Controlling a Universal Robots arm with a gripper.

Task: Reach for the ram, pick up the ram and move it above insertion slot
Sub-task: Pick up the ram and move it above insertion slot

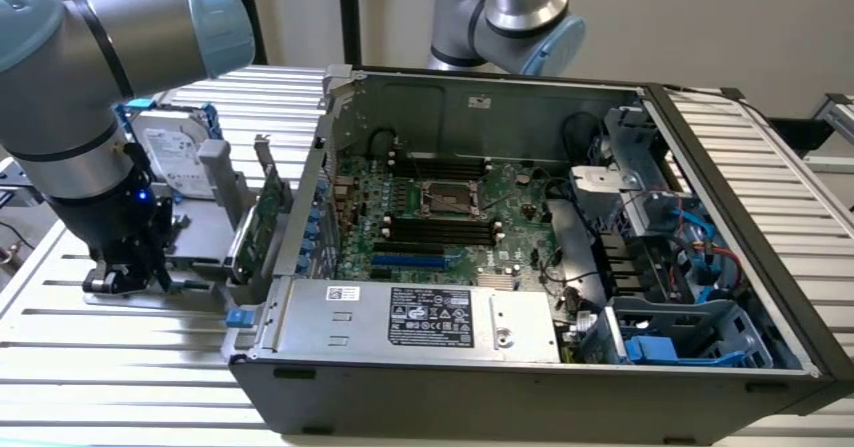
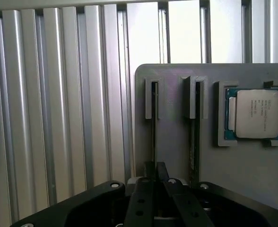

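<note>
Two thin sticks stood on edge in parallel slots of a grey holder (image 2: 172, 142). The ram (image 2: 154, 123), the one farther from the CPU (image 2: 256, 113), ran into the gripper (image 2: 155, 171), whose fingers were pinched together on its near end. The other stick (image 2: 192, 142) lay just beside it. At the exterior view's lower left, the gripper (image 1: 127, 272) sat low over the slatted table (image 1: 120, 367), left of the open computer case (image 1: 534, 387).

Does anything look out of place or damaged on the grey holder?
Nothing stands out. The ram and the second stick stand straight in the holder slots; the processor sits squarely in its recess.
</note>
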